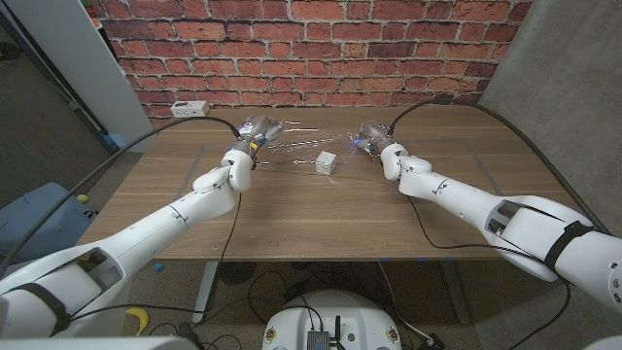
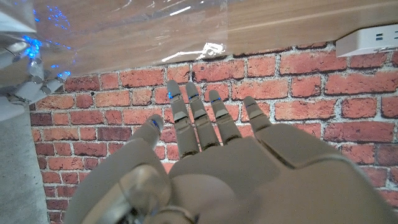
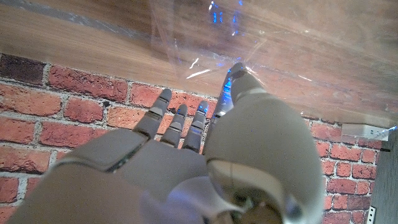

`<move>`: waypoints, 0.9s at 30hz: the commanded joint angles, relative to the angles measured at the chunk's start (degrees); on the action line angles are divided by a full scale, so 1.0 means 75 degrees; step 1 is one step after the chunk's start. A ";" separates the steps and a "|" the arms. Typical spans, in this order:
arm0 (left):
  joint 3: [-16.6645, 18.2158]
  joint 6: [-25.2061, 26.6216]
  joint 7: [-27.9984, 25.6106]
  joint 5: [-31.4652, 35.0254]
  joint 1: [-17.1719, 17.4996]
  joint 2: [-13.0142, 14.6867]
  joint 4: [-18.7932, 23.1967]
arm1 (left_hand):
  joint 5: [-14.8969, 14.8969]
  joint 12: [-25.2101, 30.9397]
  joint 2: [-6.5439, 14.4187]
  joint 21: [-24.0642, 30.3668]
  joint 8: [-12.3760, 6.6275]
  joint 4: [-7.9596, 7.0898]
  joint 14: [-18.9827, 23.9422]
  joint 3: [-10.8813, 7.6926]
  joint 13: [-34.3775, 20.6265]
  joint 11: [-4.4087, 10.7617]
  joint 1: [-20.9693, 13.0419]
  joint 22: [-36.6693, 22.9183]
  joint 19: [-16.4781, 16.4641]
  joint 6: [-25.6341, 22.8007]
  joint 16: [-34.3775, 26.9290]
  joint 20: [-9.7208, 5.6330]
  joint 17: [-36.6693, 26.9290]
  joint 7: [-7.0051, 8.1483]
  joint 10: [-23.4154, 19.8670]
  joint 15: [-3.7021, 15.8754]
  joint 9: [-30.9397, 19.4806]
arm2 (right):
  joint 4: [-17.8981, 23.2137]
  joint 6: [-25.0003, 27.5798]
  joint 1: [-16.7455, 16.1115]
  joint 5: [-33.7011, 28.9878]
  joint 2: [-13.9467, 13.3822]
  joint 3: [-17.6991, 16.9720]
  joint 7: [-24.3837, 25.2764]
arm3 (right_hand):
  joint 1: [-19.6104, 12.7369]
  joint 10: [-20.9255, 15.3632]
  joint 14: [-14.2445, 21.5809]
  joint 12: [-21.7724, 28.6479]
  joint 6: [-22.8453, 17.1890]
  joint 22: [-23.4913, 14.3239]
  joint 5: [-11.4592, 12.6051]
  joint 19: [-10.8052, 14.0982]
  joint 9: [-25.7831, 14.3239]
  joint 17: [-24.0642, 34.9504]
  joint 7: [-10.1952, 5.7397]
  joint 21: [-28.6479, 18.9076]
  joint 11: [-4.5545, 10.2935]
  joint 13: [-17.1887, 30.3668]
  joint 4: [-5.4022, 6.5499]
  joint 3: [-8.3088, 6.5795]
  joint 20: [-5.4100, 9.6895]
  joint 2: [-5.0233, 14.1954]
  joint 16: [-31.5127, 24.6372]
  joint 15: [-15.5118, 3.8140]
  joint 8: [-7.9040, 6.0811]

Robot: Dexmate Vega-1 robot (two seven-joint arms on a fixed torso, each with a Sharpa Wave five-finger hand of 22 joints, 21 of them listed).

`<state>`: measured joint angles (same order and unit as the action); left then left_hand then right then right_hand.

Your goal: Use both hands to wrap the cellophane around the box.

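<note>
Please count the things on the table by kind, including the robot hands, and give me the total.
Box: 1
Cellophane sheet: 1
Power strip: 1
Robot hand: 2, left and right
Total: 5

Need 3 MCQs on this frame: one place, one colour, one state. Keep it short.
1. Where is the box?
A. between the two hands
B. at the table's near edge
C. beside the power strip

2. What colour is the box?
A. red
B. white
C. black

3. How does the cellophane lie?
A. rolled up tight
B. folded on the floor
C. spread on the table, box on it

Key: 1 A, the box sits between the left hand and right hand; 2 B, it looks white; 3 C, the sheet glints around the box.
</note>
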<state>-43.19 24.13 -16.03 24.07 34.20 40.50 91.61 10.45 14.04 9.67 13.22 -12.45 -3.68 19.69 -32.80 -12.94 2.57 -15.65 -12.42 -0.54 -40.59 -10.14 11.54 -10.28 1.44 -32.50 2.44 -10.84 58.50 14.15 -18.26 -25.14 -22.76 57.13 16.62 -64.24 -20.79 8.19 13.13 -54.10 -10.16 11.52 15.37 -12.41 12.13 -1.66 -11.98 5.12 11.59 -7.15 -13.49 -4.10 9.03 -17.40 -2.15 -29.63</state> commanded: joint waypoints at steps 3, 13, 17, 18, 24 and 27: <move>-0.0486 0.0324 0.2559 -0.0171 -0.0709 0.0094 -0.0158 | -0.0007 -0.0422 0.0087 -0.0089 0.0377 -0.0363 -0.1130 -0.0734 0.0187 0.0159 0.0282 -0.0019 0.0533 0.1450 0.0080 0.0000 0.0066 0.0392 0.1079 0.0062 0.0037 | 0.0212 0.0072 -0.0085 0.0018 -0.0100 -0.0068 0.0089 | 0.0093 -0.0046 0.0080 -0.0035 0.0023 0.0007 -0.0001 0.0062 -0.0005 0.0036 -0.0019 0.0007 -0.0020 0.0019 0.0017 -0.0080 -0.0024 0.0017 0.0031 -0.0344 -0.0029; -0.1163 0.0629 0.3837 0.0226 -0.1305 -0.0027 -0.0441 | 0.0000 -0.0514 0.0198 -0.0114 0.0370 -0.0293 -0.2242 -0.1290 0.0271 0.0288 0.0267 0.0004 0.0970 0.2793 0.0097 0.0101 0.0098 0.0675 0.2394 -0.0002 0.0053 | 0.0474 0.0125 -0.0203 0.0046 -0.0220 -0.0172 0.0112 | 0.0198 0.0000 0.0094 -0.0106 0.0847 0.0006 -0.0029 0.0053 0.0046 0.0024 -0.0227 0.0029 -0.0030 0.0024 0.0040 -0.0137 -0.0054 0.0009 0.0100 -0.0296 0.0352; -0.1437 0.0714 0.4177 0.0465 -0.1469 -0.0103 -0.0571 | -0.0022 -0.0500 0.0218 -0.0109 0.0376 -0.0215 -0.2530 -0.1378 0.0282 0.0359 0.0178 0.0018 0.1042 0.3192 0.0079 0.0101 0.0088 0.0727 0.2707 -0.0045 0.0055 | 0.0714 0.0189 -0.0288 0.0080 -0.0337 -0.0257 0.0058 | 0.0371 0.0119 0.0099 -0.0164 0.1561 0.0005 -0.0057 0.0066 0.0115 0.0003 -0.0439 0.0035 -0.0087 0.0028 0.0089 -0.0142 -0.0097 -0.0034 0.0173 -0.0261 0.0766; -0.1469 0.0719 0.4237 0.0485 -0.1488 -0.0117 -0.0591 | -0.0025 -0.0514 0.0217 -0.0110 0.0371 -0.0212 -0.2562 -0.1383 0.0283 0.0326 0.0170 0.0019 0.1058 0.3231 0.0074 0.0102 0.0087 0.0741 0.2792 -0.0049 0.0055 | 0.0763 0.0205 -0.0310 0.0083 -0.0360 -0.0277 0.0059 | 0.0390 0.0153 0.0094 -0.0177 0.1650 0.0005 -0.0058 0.0053 0.0123 0.0001 -0.0476 0.0041 -0.0073 0.0028 0.0093 -0.0146 -0.0110 -0.0037 0.0185 -0.0258 0.0820; -0.1548 0.0736 0.4316 0.0606 -0.1474 -0.0146 -0.0575 | -0.0042 -0.0487 0.0184 -0.0114 0.0377 -0.0197 -0.2726 -0.1378 0.0285 0.0341 0.0150 0.0027 0.1132 0.3525 0.0056 0.0106 0.0082 0.0812 0.2966 -0.0116 0.0055 | 0.1137 0.0496 -0.0468 0.0135 -0.0500 -0.0438 -0.0014 | 0.0755 0.0727 0.0010 -0.0284 0.3480 0.0002 -0.0044 0.0011 0.0201 -0.0003 -0.0742 0.0067 -0.0147 0.0039 0.0124 -0.0143 -0.0219 -0.0152 0.0379 -0.0146 0.1920; -0.1568 0.0792 0.4362 0.0666 -0.1466 -0.0150 -0.0539 | -0.0050 -0.0480 0.0154 -0.0113 0.0378 -0.0183 -0.2765 -0.1359 0.0285 0.0332 0.0151 0.0029 0.1149 0.3620 0.0049 0.0107 0.0083 0.0856 0.3025 -0.0119 0.0056 | 0.1371 0.0503 -0.0651 0.0252 -0.0596 -0.0636 0.0171 | 0.0873 0.1136 -0.0028 -0.0338 0.4436 0.0000 -0.0025 0.0004 0.0199 0.0008 -0.0714 0.0067 -0.0151 0.0043 0.0104 -0.0167 -0.0253 -0.0165 0.0456 -0.0098 0.2423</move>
<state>-52.72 28.89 13.15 26.93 24.40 39.92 87.97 10.12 10.33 9.08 12.19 -9.70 -5.45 -0.51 -42.81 -10.64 5.01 -13.74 -12.24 7.61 -14.12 -9.48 12.17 -9.60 7.52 -10.27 1.63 -10.39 64.13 16.04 -20.54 -24.54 -25.31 55.07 17.05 -58.40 -14.27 8.50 10.93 -25.68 -10.16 11.18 15.23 -10.90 11.97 -7.08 -11.65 4.01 11.59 -6.53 -14.24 -5.67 7.80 -14.36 -2.05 -13.98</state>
